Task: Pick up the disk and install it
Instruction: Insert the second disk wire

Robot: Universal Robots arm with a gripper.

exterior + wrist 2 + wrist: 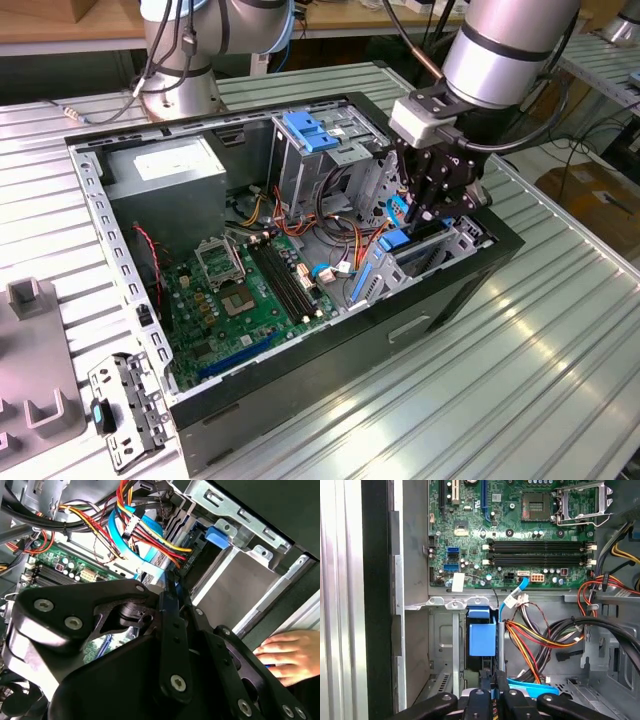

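Here the end effector [432,205] hangs inside the open computer case [250,395], at the drive bay, its fingers [490,700] closed on the edge of the disk [397,240]. The disk stands half down in the bay beside the loose cables [535,640]. Likely risks: a rail catching a wire, or jamming if the disk tilts. A hand [290,652] rests on the case edge nearby.

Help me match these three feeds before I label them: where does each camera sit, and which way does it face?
Exterior view: off the arm, above the table, looking down into the open computer case; arm and gripper show.
Second wrist view: on the arm, facing along the gripper into the drive bay; a person's hand rests nearby.
First wrist view: on the arm, looking down at the motherboard; gripper shows.
Both wrist views share the coloured cables.
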